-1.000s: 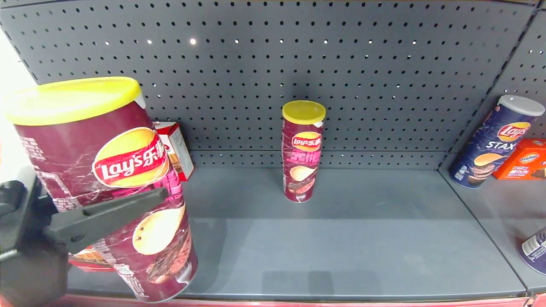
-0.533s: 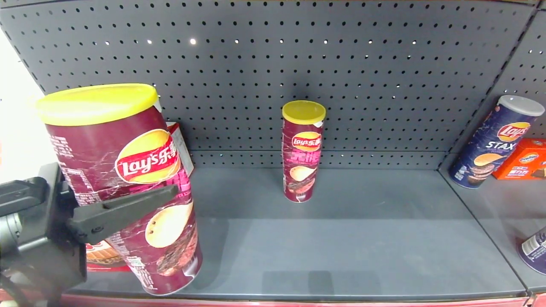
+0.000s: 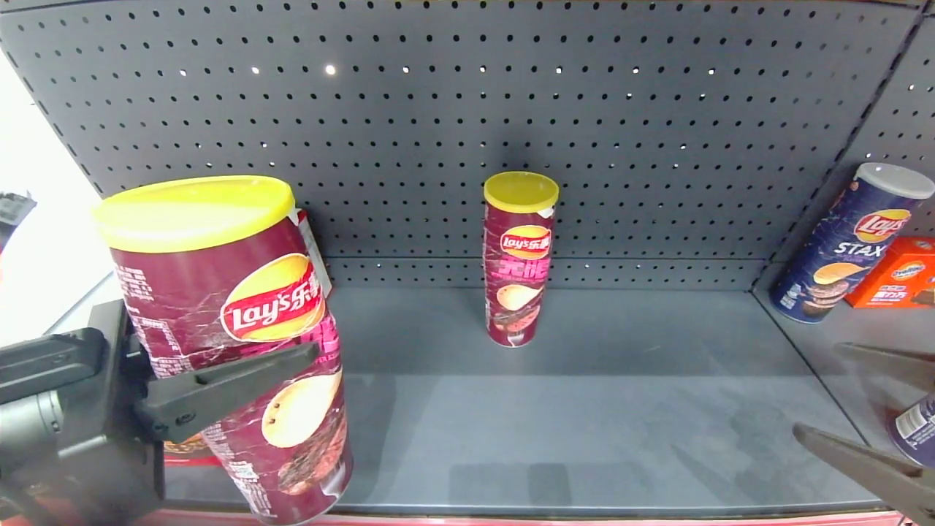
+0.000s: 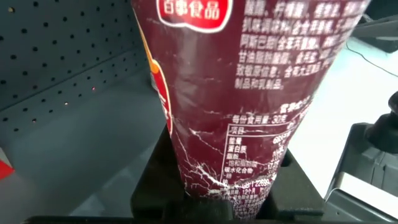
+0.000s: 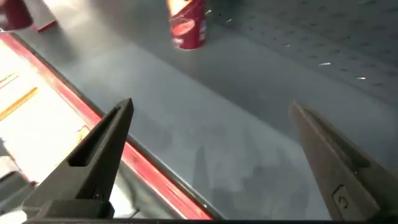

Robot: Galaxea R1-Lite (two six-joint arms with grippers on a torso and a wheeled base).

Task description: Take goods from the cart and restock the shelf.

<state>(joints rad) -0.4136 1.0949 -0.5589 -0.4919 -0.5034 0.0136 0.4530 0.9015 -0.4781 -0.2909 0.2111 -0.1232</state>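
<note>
Since previous frame, left claw (image 3: 226, 358) carries chips can (image 3: 204, 292) closer to standing can (image 3: 520, 259) on shelf (image 3: 584, 409); chips can roughly upright, clamped mid-body, left of standing can, over shelf front lip; right claw (image 3: 818, 391) enters right of standing can, jaws wide apart, empty.

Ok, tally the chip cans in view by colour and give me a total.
Maroon chip cans, yellow lids: 2, one held up at the left, one standing at the back of the shelf.
Dark blue chip cans: 2, one grey-lidded at the right, one standing cut off at the right edge.
Total: 4.
</note>
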